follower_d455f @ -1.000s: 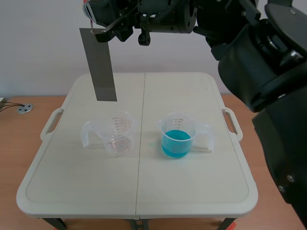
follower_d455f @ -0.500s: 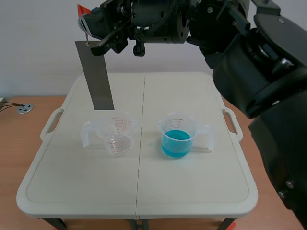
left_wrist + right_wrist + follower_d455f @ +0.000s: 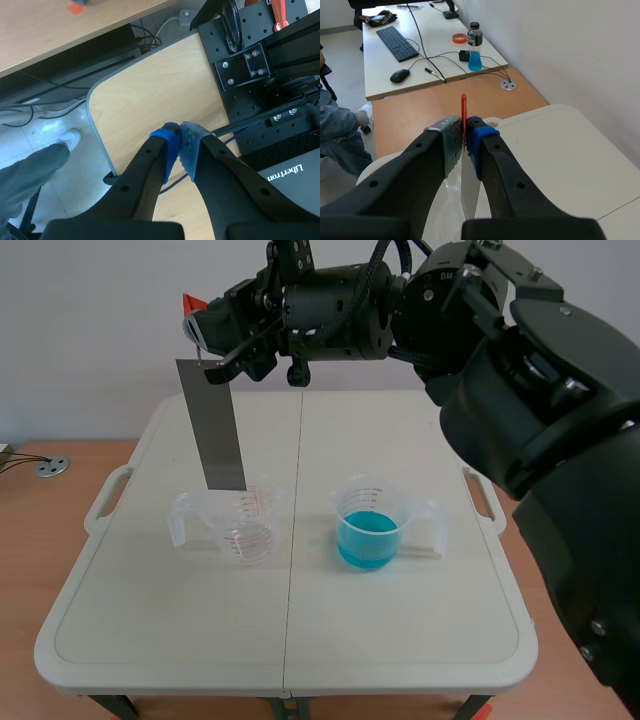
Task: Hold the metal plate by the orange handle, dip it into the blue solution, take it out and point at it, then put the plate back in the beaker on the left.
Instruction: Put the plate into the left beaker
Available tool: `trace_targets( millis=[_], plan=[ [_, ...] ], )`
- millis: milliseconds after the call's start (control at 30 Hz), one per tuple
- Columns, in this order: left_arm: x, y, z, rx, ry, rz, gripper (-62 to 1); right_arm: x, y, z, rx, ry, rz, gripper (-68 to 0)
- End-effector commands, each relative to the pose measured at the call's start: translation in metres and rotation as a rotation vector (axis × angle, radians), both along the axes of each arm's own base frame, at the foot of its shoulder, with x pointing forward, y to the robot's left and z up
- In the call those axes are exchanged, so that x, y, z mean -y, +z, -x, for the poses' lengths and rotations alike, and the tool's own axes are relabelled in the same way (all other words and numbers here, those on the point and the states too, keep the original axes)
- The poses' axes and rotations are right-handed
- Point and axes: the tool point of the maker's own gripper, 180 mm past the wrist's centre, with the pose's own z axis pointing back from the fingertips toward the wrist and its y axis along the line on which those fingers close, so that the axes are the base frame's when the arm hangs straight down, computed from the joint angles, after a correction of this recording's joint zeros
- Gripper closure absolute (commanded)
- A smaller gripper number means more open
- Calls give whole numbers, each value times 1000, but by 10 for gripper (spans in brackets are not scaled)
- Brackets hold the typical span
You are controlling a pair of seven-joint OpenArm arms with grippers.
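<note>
My right gripper (image 3: 207,332) comes across the back of the table from the right side and is shut on the orange handle (image 3: 189,304). The grey metal plate (image 3: 211,425) hangs from it, slightly tilted, its lower edge level with the rim of the clear empty beaker (image 3: 246,528) on the left. The beaker with blue solution (image 3: 369,530) stands to the right. In the right wrist view the orange handle (image 3: 464,115) sticks up between the pads of my right gripper (image 3: 463,136), and the plate (image 3: 470,195) hangs below. My left gripper (image 3: 179,146) is shut on nothing, away from the table.
The white folding table (image 3: 400,640) has side handles and a centre seam. A wooden desk with a cable grommet (image 3: 52,467) lies to the left. The right wrist view shows a keyboard (image 3: 400,44) and a bottle (image 3: 474,47) on a far desk.
The right gripper has lowered the plate and shifted it slightly right, bringing its lower edge from well above the left beaker down to the rim.
</note>
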Motion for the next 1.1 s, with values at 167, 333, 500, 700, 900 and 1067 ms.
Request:
trace_targets(
  millis=[167, 333, 500, 700, 900, 1067],
  plan=[
    [1, 3, -1, 8, 1, 12, -18, -1, -1, -1, -16, 4, -25, -15],
    [1, 3, -1, 7, 1, 12, -18, 0, -10, -1, -43, -1, -20, -15],
    [1, 3, -1, 7, 1, 12, -18, 2, -21, -4, -76, -10, -22, -15],
    [1, 3, -1, 7, 1, 12, -18, 4, -34, -7, -114, -23, -35, -15],
    [1, 3, -1, 7, 1, 12, -18, 5, -47, -10, -153, -36, -42, -15],
    [1, 3, -1, 7, 1, 12, -18, 1, -63, -9, -181, -38, -22, -15]
  ],
)
